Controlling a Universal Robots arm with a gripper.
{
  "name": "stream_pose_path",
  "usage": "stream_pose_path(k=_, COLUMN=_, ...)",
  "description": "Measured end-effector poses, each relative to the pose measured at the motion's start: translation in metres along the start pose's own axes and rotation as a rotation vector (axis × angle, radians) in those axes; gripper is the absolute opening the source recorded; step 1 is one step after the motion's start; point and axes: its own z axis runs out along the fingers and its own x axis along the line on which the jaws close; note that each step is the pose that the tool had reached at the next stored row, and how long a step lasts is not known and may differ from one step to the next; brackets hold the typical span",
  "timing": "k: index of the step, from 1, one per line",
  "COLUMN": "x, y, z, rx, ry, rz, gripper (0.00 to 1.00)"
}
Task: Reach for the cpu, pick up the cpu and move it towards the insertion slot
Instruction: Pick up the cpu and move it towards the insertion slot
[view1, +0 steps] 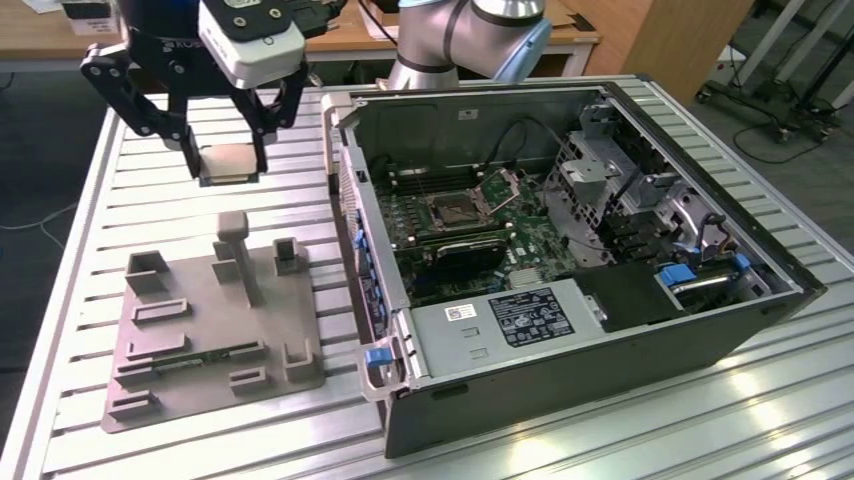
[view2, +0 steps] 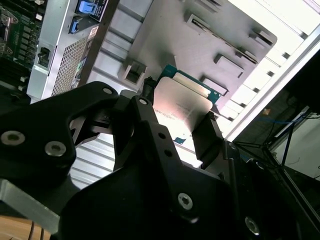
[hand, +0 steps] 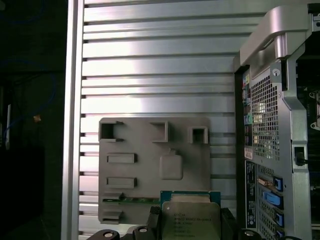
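Jaws clamped on the cpu (view1: 227, 163), above slatted table (view1: 147, 200) (grey tray (view1: 200, 292) nearby), insertion slot (view1: 458, 211) well apart

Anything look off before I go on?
Nothing stands out. The cpu sits square in the gripper above the table, and the slot has its plate up.

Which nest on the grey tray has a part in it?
The long narrow nest holding the green memory stick; the tray's other nests look bare grey. The cpu is gripped in the end effector.
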Motion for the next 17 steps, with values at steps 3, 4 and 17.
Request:
stream_pose_path(k=3, x=-0.0021, y=0.0, z=0.0, rx=0.0, ry=0.0, rz=0.0, gripper=0.54)
stream_pose_path(k=4, x=-0.0029, y=0.0, z=0.0, rx=0.0, ry=0.0, rz=0.0, gripper=0.54)
stream_pose_path(k=17, x=-0.0124, y=0.0001, z=0.0, rx=0.0001, ry=0.0, rz=0.0, gripper=0.54)
